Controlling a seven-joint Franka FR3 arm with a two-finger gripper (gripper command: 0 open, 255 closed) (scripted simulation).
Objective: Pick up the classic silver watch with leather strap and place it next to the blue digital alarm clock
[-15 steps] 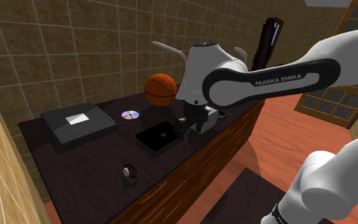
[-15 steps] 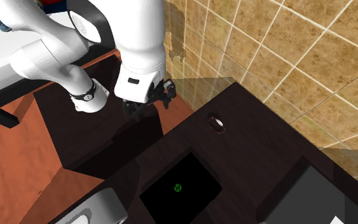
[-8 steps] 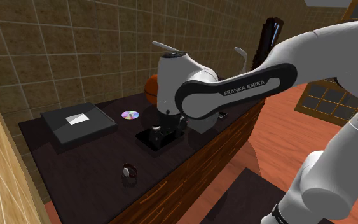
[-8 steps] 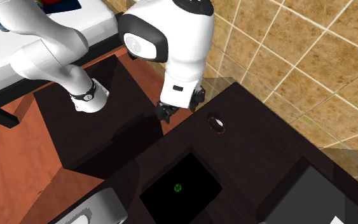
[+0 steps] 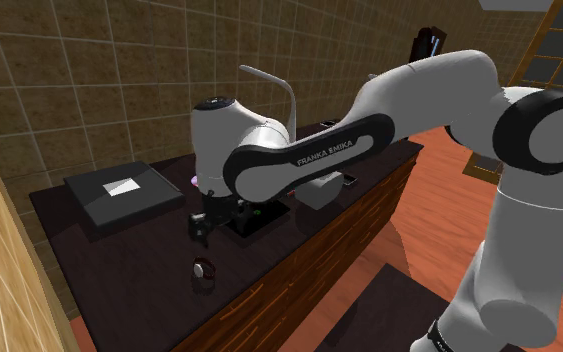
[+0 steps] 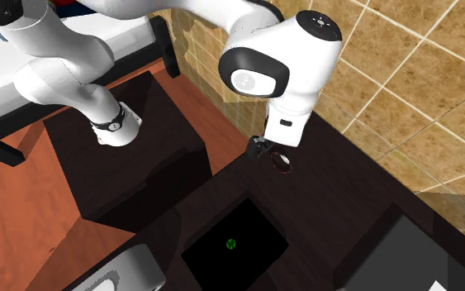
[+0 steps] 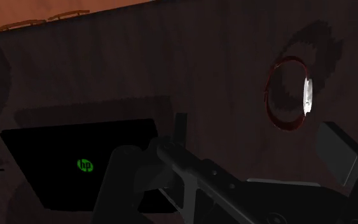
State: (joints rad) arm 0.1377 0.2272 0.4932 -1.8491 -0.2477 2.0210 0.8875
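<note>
We have swung from the HP laptop (image 7: 82, 165) toward the wristwatch (image 7: 290, 94). Our gripper (image 5: 202, 228), fingers spread, hangs just above it, the watch off-centre toward one finger.

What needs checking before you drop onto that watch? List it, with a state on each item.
1. Jaws open: ok, they stand apart in the wrist view.
2. Jaws empty: ok.
3. Watch lying free on the dark tabletop, nothing touching it: ok.
4. Jaws centred over the watch: not ok; it lies off to one jaw's side, not between them.
5. Black HP device apart from the watch: ok.
6. Spot beside the alarm clock located: cannot tell.
</note>
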